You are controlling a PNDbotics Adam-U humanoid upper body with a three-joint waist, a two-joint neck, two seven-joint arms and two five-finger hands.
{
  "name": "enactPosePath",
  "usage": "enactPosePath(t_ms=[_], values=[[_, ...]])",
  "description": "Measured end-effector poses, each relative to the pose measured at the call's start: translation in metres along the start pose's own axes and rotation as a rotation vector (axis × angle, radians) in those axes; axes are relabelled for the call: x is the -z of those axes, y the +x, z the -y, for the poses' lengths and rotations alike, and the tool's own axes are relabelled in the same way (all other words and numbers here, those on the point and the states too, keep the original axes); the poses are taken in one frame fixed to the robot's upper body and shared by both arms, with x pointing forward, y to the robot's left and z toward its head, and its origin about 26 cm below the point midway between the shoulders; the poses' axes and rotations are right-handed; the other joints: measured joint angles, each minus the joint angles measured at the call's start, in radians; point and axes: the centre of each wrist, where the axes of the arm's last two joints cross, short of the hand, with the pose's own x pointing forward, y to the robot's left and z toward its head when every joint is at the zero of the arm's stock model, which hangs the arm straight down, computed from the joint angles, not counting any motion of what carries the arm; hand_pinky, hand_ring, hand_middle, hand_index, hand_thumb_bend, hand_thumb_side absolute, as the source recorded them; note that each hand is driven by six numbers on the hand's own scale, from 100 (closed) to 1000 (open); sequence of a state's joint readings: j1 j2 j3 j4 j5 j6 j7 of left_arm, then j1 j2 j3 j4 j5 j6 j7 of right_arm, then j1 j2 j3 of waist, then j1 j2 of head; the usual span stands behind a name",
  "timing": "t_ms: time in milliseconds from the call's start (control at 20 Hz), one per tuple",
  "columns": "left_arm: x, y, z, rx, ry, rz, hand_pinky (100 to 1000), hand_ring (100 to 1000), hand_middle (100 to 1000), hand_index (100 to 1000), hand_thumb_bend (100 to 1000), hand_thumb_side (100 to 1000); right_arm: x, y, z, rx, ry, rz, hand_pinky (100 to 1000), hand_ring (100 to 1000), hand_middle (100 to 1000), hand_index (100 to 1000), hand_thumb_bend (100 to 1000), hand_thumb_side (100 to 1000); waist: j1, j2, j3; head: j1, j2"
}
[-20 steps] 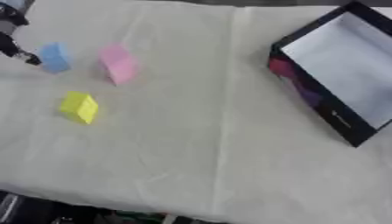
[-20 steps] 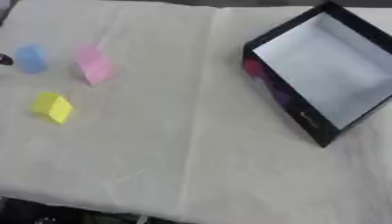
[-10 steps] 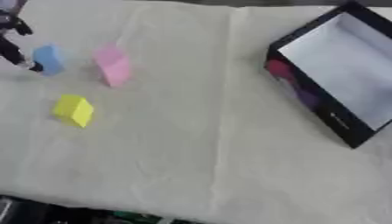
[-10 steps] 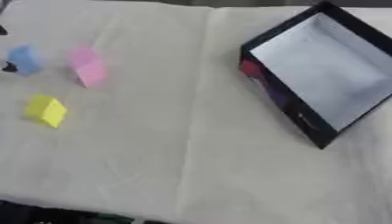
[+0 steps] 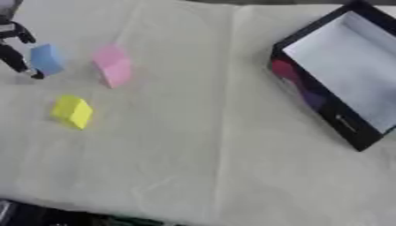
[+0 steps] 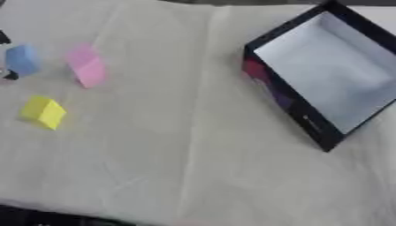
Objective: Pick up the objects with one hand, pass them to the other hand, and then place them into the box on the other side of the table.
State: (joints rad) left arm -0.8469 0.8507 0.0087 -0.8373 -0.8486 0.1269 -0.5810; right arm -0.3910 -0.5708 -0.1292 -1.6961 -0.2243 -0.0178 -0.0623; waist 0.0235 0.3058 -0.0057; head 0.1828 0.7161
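Note:
Three foam blocks lie on the cream cloth at the left: a blue block (image 5: 46, 58), a pink block (image 5: 114, 66) to its right, and a yellow block (image 5: 74, 111) nearer to me. My left hand (image 5: 14, 52) comes in at the upper left edge. Its black fingers reach down at a slant to the cloth against the blue block's left side, not closed round it. A black box (image 5: 313, 99) with a pale inside stands tilted at the right edge. My right hand shows in no view.
The cloth-covered table (image 5: 201, 145) stretches wide between the blocks and the box. Its front edge runs along the bottom of the view, with dark floor below at the lower left.
The camera has shifted a little, sliding everything leftward. My left hand has stayed by the blue block, its fingertip now lower along the block's left side. The blocks lie as before.

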Motion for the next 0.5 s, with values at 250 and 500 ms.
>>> enactPosePath(t_ms=[250,500], values=[[0.0017,0.0009,0.0006,-0.008,0.039,-0.038,913,1000,824,850,572,100,0.0001,-0.0002,-0.0010,0.002,0.001,0.000,883,809,915,910,100,603,0.000,0.004,-0.001,0.006,-0.002],[0.0053,0.0008,0.0065,-0.014,0.024,-0.063,913,1000,823,849,556,100,0.0002,-0.0003,-0.0012,0.003,0.001,0.000,883,809,915,910,100,604,0.000,0.006,-0.005,0.009,-0.002]])
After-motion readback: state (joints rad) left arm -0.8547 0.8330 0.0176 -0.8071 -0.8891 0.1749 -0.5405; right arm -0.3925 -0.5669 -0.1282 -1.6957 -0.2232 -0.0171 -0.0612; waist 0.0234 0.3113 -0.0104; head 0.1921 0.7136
